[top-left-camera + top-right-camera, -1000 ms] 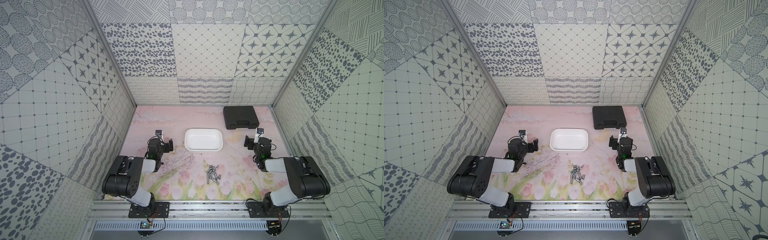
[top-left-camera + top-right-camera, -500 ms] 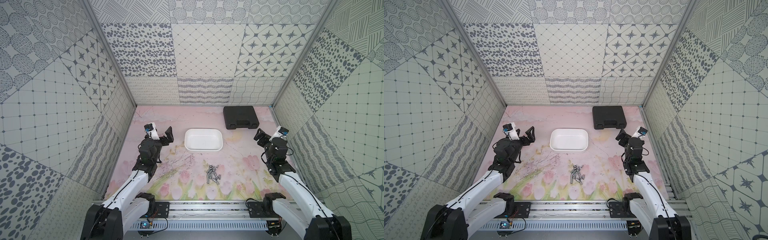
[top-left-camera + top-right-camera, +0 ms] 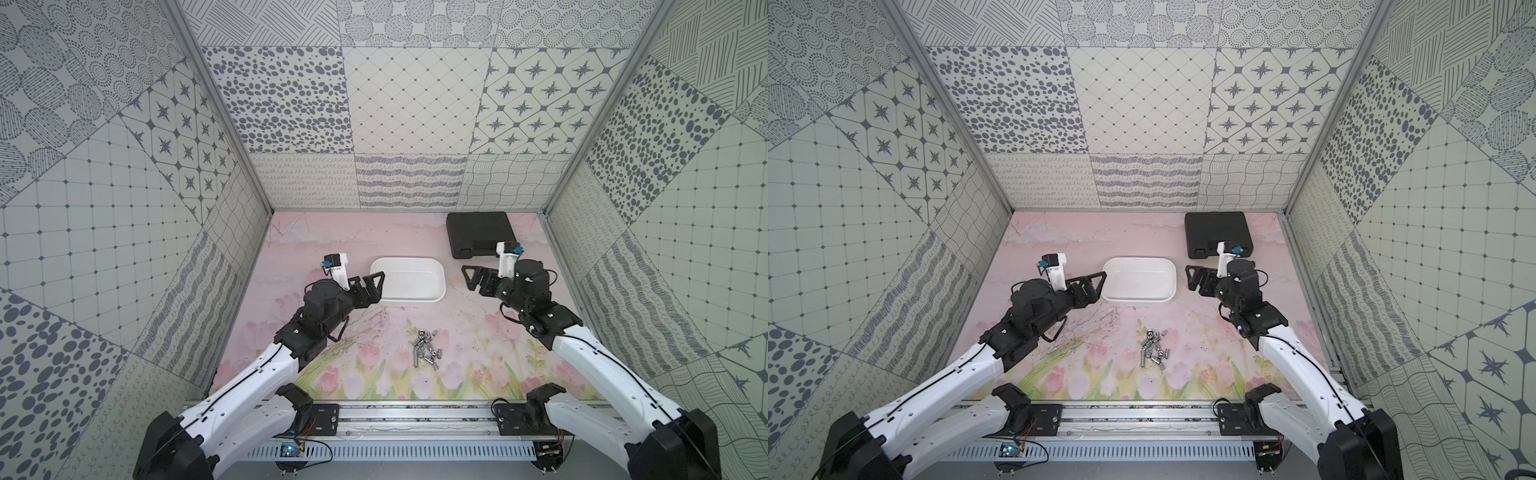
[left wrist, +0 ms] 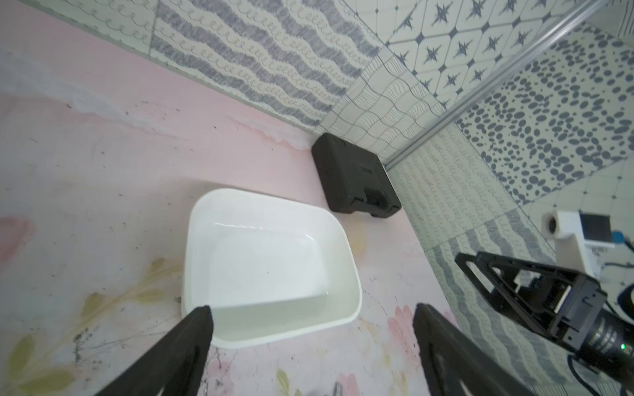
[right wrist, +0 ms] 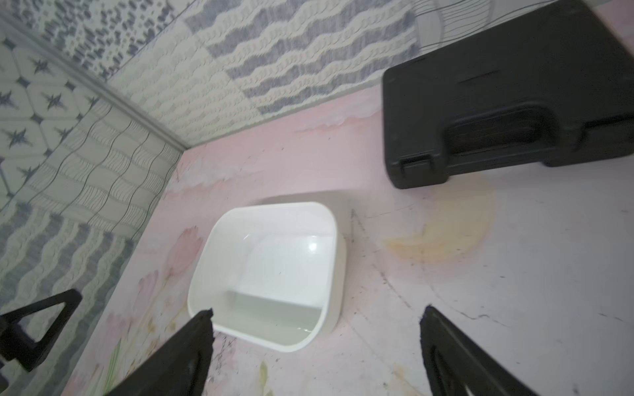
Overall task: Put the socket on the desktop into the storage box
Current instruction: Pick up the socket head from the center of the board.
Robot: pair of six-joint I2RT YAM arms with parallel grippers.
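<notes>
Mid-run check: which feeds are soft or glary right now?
Both top views: sharp, evenly lit, sockets tiny but distinct. Left wrist view: slightly soft, faint sheen inside the storage box. Right wrist view: back wall and black case smeared, one bright glint in the box.

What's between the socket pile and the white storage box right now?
Nothing. In both top views, only bare, scuffed floral mat separates the sockets from the near wall of the storage box.
</notes>
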